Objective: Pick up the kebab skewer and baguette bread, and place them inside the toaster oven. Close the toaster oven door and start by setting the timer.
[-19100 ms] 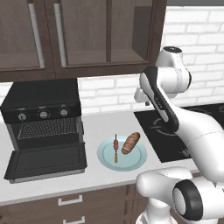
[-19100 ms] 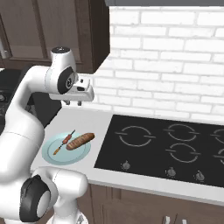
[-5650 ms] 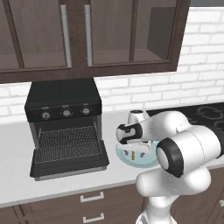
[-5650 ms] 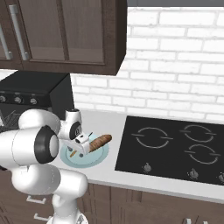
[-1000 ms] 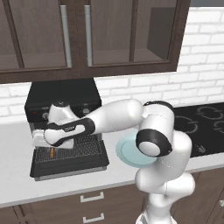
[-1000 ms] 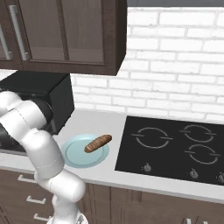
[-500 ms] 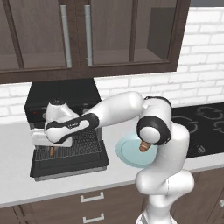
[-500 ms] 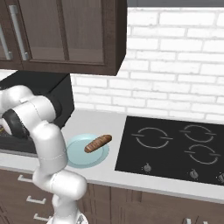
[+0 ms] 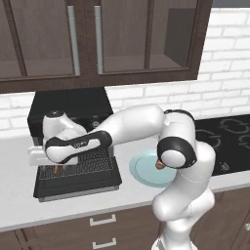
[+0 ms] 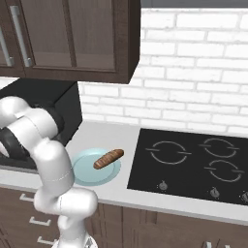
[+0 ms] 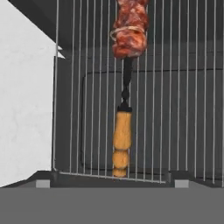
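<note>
You have the first item in: the wooden-handled kebab skewer [image 11: 125,87] with reddish-brown meat chunks lies on the wire rack [image 11: 175,87] inside the boxy black toaster oven [image 9: 68,117]. The short golden-brown baguette bread [image 10: 108,159] sits on the pale blue round plate [image 10: 82,177] on the surface, well apart from the oven. The black drop-down oven door [image 9: 78,185] hangs down open. Your claw works at the oven mouth, but you cannot tell whether it is spread. Left: bread, door, timer.
</note>
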